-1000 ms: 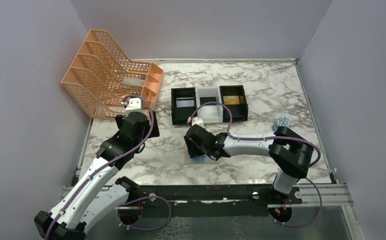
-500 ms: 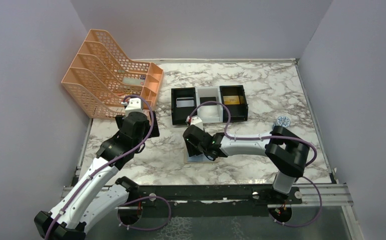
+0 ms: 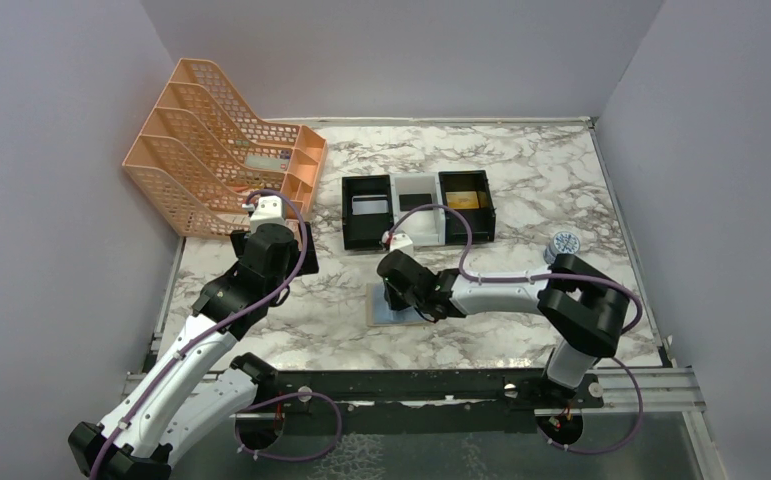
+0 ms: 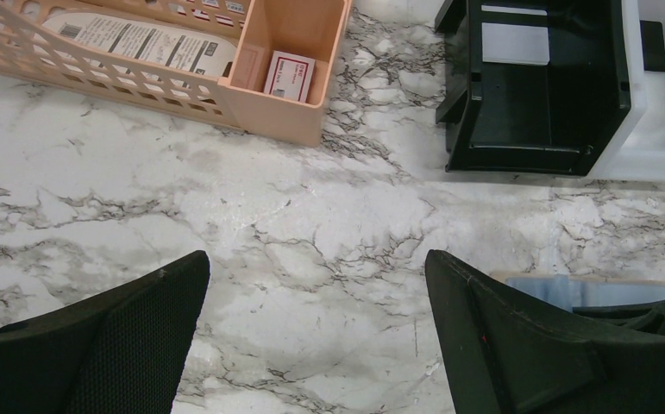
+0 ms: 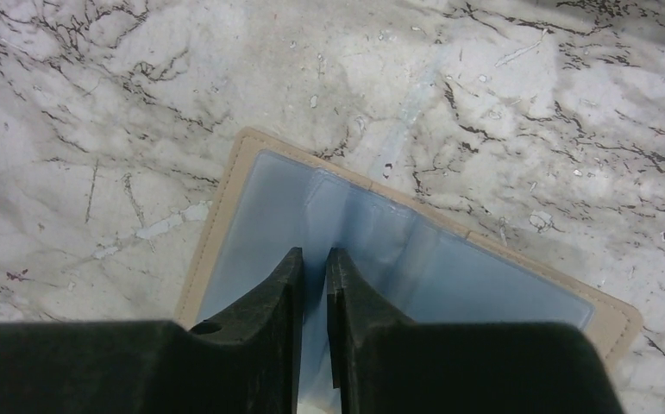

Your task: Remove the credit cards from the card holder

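Card holder (image 5: 449, 272) lies spread open and flat on the counter (image 3: 541, 170), grey-blue inner faces up, tan border showing all round. No card can be made out in its clear pockets.

Right hand (image 5: 313, 257) is down on the card holder, tips at its middle fold. Fingers (image 5: 281, 285) clenched almost together, only a thin slit between them. Grey-blue shows in the slit; cannot tell whether they pinch the pocket plastic or only press on it. In the top view the right arm covers most of the card holder (image 3: 383, 312); only its left part shows.

Left hand (image 4: 316, 341) hangs over bare counter to the left of the card holder, released wide, nothing between its fingers. An edge of the card holder (image 4: 561, 289) shows past its right finger.

Beyond the card holder, three trays in a row, sides touching:
- black tray (image 3: 351, 225), a pale card inside
- white tray (image 3: 423, 232), a dark card at its far end
- second black tray (image 3: 486, 210), an amber card inside

Beyond and left of the card holder, orange rack (image 3: 196, 150) against the wall, papers in its slots, small red-and-white box (image 4: 290, 76) in its near compartment.

Right of the card holder, well apart, a small round bluish object (image 3: 561, 241) on the counter; too small to tell more.
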You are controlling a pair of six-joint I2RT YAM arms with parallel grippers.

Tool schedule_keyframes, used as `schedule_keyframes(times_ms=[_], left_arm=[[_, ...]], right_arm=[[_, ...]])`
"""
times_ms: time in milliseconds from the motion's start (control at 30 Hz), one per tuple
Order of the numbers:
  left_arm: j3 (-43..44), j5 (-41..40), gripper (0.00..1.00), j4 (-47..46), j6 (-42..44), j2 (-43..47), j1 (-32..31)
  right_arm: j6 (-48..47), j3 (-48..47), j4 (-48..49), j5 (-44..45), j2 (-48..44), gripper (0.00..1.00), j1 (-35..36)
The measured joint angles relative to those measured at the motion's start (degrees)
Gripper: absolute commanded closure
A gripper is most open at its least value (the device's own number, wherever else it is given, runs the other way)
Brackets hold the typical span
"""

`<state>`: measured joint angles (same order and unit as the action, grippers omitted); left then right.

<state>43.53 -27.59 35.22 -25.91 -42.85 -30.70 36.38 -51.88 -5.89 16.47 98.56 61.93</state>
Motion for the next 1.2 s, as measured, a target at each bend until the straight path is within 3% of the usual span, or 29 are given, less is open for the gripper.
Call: schedule_keyframes(times_ms=[233,367,500,700,1200], left_arm=[[0.00,2.75,0.01,0.00,-0.33,0.20,0.02],[-2.19,11.72,0.01,-3.19,-3.19,1.70,0.26],[-10.38,23.74,0.01,-11.63,-8.39,2.71,0.26],[-18.47,36.37,0.03,-21.68,-13.05,-3.80,-1.53],[-30.03,39.43,0.11,-42.80,-21.05,-6.99,-11.87]], right_arm=[[1.29,1.73,2.82,-3.76,-0.94,0.86,-0.42],[2.60,5.03,5.14,-7.37,-3.34,0.86,-0.90],[4.04,7.65,7.82,-11.67,-5.29,0.86,-1.84],[6.97,11.69,12.96,-17.20,-7.76,0.86,-3.87],[11.91,18.45,24.33,-29.14,-8.17,0.84,-12.39]])
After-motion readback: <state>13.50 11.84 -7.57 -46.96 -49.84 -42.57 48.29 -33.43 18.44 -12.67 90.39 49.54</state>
